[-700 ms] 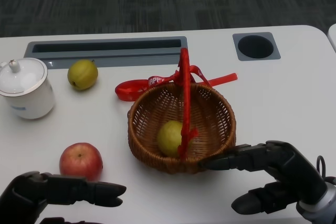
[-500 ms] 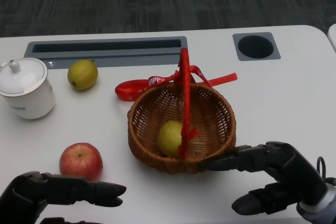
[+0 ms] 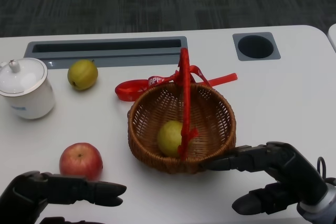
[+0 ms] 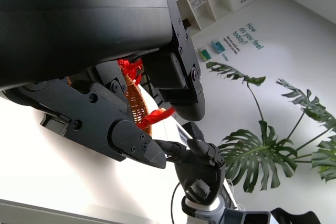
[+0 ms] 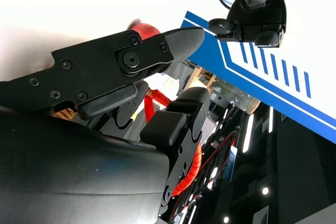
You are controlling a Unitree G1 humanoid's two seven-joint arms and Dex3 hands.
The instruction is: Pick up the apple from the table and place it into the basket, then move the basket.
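Observation:
The red apple lies on the white table at the front left. Just in front of it my left hand hovers with fingers stretched out and nothing in it. The wicker basket with a red upright handle stands mid-table and holds a yellow-green fruit. My right hand is at the basket's front right, fingers apart and pointing at its wall, holding nothing; contact cannot be told. The right wrist view shows the apple beyond my fingers.
A second yellow-green fruit and a white lidded pot sit at the back left. A red ribbon trails behind the basket. A grey slot and a round recess lie along the far edge.

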